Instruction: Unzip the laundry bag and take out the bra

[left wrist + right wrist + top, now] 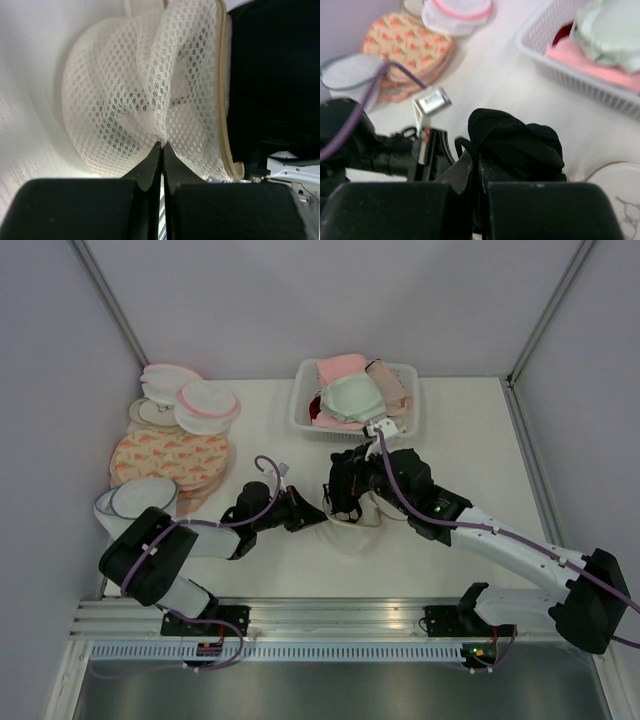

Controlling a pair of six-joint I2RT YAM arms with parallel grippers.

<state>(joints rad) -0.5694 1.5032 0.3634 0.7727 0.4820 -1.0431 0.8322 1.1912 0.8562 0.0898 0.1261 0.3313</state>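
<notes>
The laundry bag point(350, 533) is a small white mesh pouch lying open at the table's middle. In the left wrist view its mesh point(125, 95) bulges ahead of me, with the tan zipper rim point(223, 100) open at the right. My left gripper point(162, 145) is shut on a fold of that mesh; it also shows in the top view point(312, 517). My right gripper point(476, 161) is shut on the black bra point(520, 140), which is bunched up just above the bag's opening point(350, 478). The cream lid point(620, 192) with a line drawing lies just to the right of the bag.
A white basket point(300, 412) with pink, cream and pale green bras stands at the back. Flat pink-rimmed discs point(205, 405) and a peach-patterned stack point(170, 455) sit at the left. A bigger mesh tub with a dark rim point(135, 502) is beside my left arm.
</notes>
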